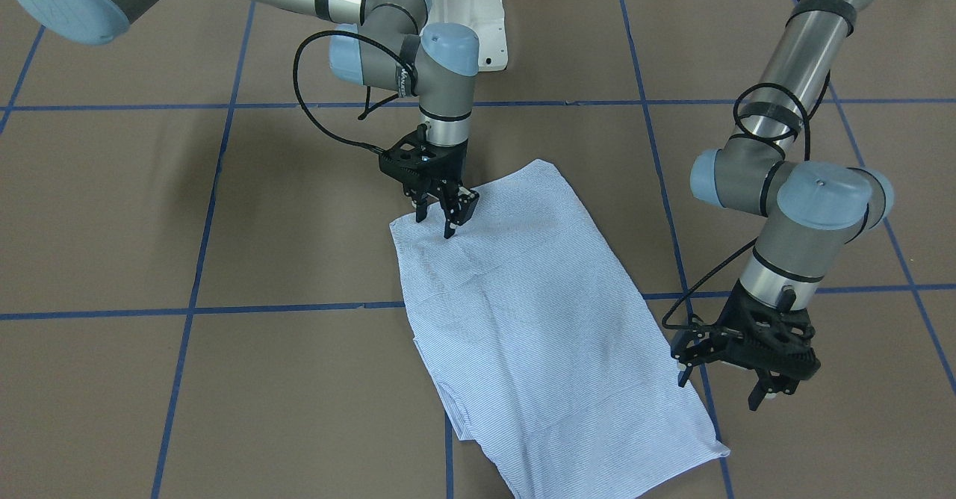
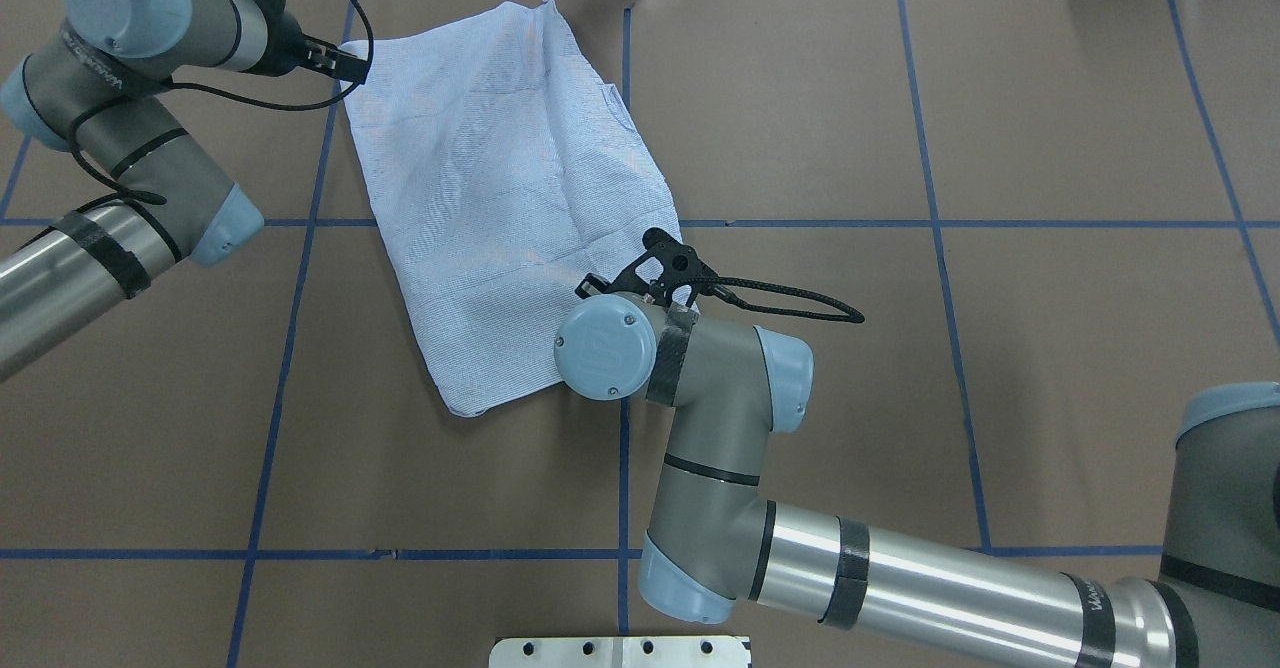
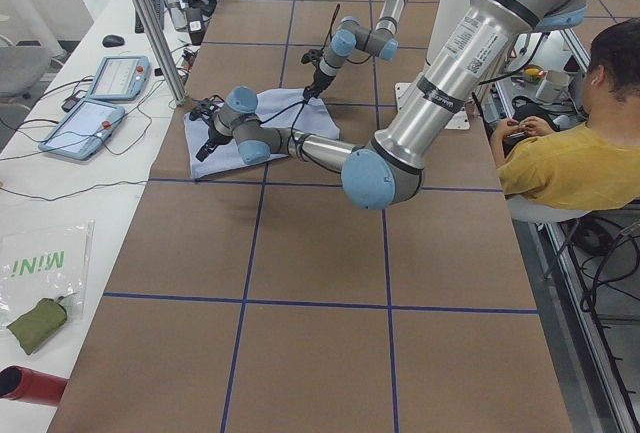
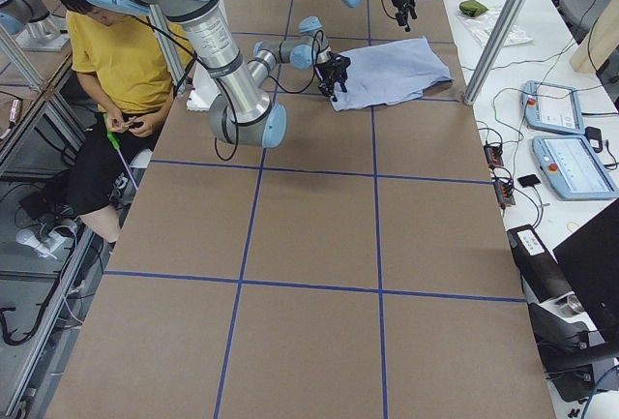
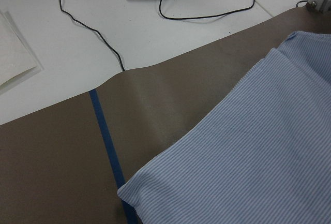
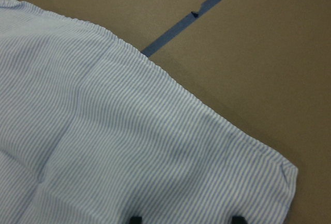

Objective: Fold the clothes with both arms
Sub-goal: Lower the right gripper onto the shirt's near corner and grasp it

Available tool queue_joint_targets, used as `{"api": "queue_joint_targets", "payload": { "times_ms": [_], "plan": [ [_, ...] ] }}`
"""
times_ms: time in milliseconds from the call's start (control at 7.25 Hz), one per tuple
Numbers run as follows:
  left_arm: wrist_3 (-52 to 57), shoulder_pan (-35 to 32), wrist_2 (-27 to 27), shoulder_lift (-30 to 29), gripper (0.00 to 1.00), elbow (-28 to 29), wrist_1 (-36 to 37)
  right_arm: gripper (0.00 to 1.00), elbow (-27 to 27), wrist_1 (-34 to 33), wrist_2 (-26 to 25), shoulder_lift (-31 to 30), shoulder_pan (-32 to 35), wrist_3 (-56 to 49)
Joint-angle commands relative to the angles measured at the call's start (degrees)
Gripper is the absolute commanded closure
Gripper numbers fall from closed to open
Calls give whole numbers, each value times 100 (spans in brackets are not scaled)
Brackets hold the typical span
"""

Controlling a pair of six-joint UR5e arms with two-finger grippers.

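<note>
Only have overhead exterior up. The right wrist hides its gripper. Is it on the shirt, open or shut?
Observer: In the front-facing view the right gripper is open. Its tips are at the shirt near the left corner in that view, with no cloth pinched.
Operator: Left one?
Observer: The left gripper is open and empty. It is just off the shirt's long edge, over bare table.
Operator: Anyone near the cell?
Observer: The side views show a person in a yellow top seated off the table's edge, hands in their lap, not over the table.
</note>
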Motion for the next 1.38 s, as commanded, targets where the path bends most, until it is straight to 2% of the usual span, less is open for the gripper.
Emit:
{"api": "queue_joint_targets", "payload": {
  "times_ms": [0,138,1103,1241],
  "plan": [
    [0,-4,4,0,0,0,0,66,-81,2,2,76,-5,49],
    [0,4,-5,0,0,0,0,100,-81,2,2,85,-5,85],
    [-26,48,-5,-9,0,-44,-9,100,95,-7,28,76,4,23],
    [-540,100,-22,0,0,-296,-61,100,121,2,19,76,4,15]
  ]
}}
